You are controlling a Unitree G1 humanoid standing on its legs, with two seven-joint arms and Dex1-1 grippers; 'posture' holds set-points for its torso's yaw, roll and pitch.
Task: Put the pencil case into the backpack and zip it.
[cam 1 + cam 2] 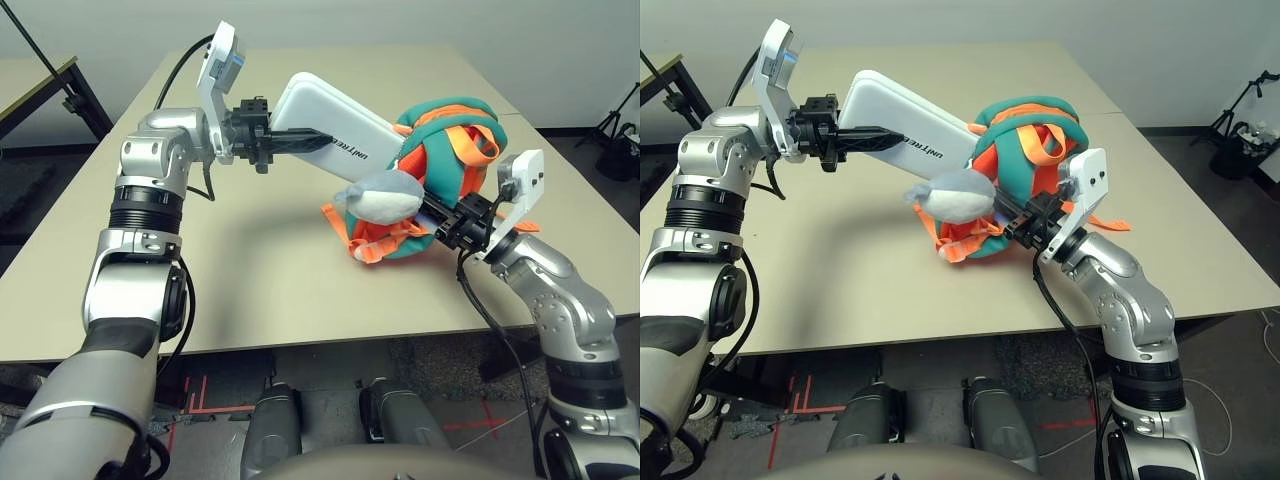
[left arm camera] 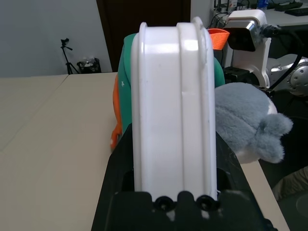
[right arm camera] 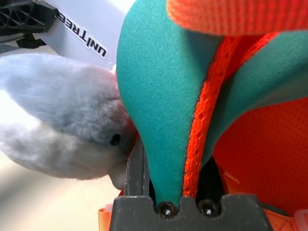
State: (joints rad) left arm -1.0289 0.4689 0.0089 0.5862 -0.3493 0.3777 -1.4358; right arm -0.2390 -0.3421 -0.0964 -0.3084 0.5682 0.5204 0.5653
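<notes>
Beige tabletop spreads under my arms in a plain room, with a second table and tripod legs off at the edges. Nearest me, my right gripper is pinched shut on a fold of teal fabric at the mouth of the backpack, which sits on the table's right part with its grey plush shark piece bulging toward me and orange straps trailing on the surface. Farther out and raised off the table, my left gripper is clamped across the near end of the pencil case, holding it slanted with its far end at or just inside the bag's opening; how deep it sits I cannot tell. My worry is the fit: the case looks about as wide as the mouth, so a corner could catch on the rim or a strap and shove the whole bag along. If my right pinch slips, the opening would sag shut against the case.
</notes>
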